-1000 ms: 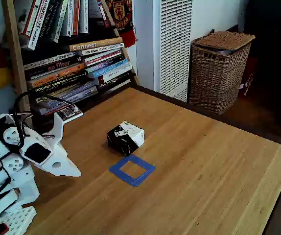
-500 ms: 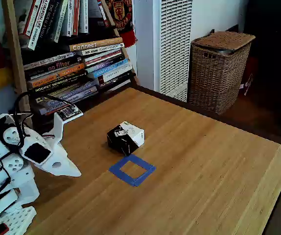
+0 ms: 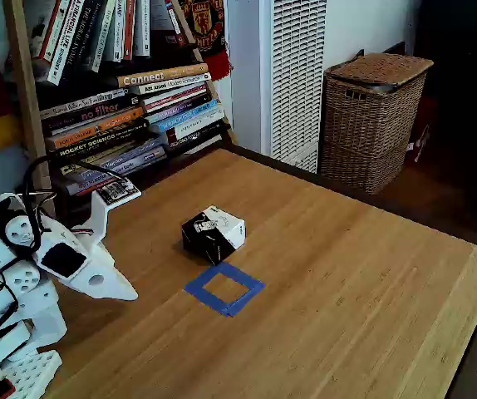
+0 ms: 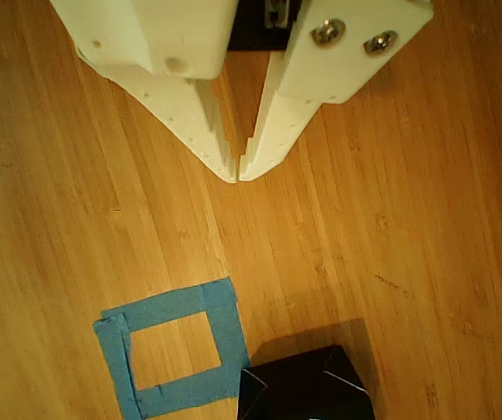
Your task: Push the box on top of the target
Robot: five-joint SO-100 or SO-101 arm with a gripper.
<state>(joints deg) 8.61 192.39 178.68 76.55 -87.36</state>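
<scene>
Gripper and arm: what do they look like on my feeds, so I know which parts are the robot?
The arm is white plastic with dark motor blocks set in its joints and black cables looping over its top. The gripper has two white fingers tapering to points, with small dimples along the inner edges. Two metal screws sit on one finger's base.

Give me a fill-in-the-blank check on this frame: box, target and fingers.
1. The target is a hollow square of ____ tape.
2. In the fixed view the box sits just ____ the target, not on it.
3. In the other view the gripper has its fingers ____, tips meeting with nothing between them.
4. Inside the tape square shows bare ____.

Missing words: blue; outside; closed; wood
</scene>
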